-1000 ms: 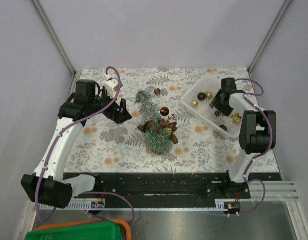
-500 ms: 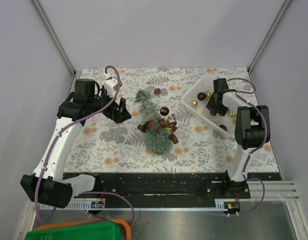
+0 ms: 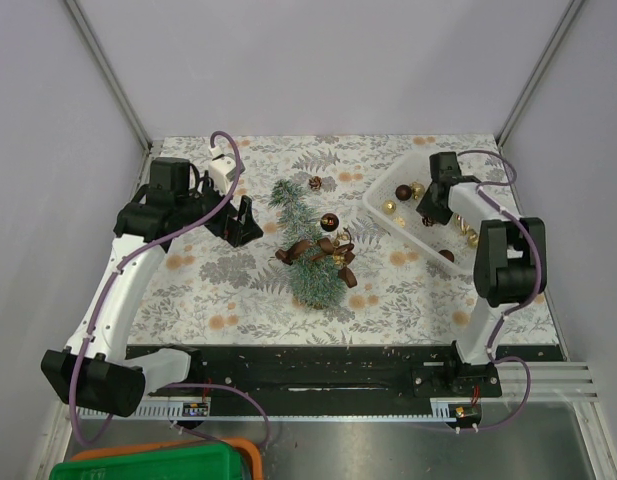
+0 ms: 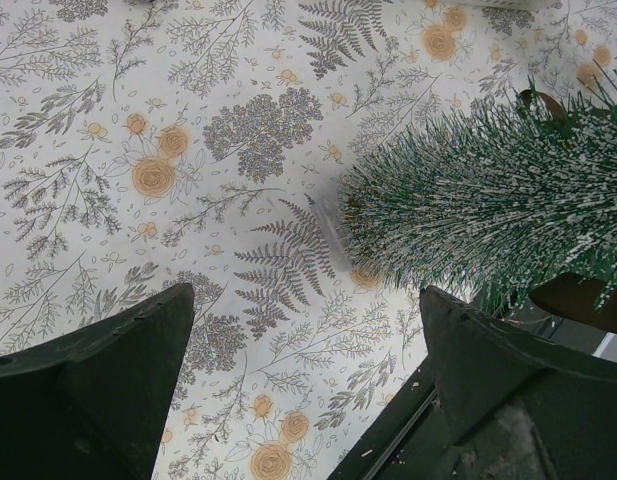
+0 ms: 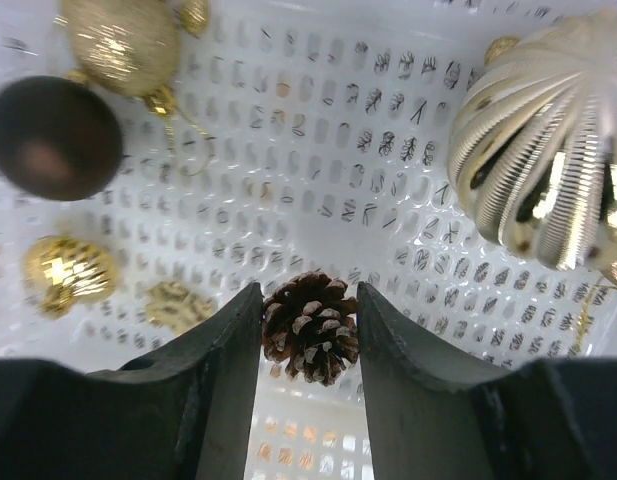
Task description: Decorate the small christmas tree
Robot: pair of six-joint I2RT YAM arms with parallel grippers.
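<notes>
1. Since the earlier frame the right arm (image 3: pixel 508 262) has shifted its wrist a little over the white basket (image 3: pixel 388 183). The left arm has not moved.
2. The right gripper (image 5: pixel 310 300) has narrowed, and its fingers now press both flanks of a pine cone (image 5: pixel 310 345) on the basket floor. This is probably the next ornament being picked.
3. The small christmas tree (image 3: pixel 310 255) sits mid-mat between the arms, already carrying brown ribbon (image 3: pixel 323 247). The left gripper (image 4: pixel 306 295) is spread wide beside it and holds nothing.
4. The right wrist view shows the cone; in the top view it peeks out beneath the fingers.
</notes>
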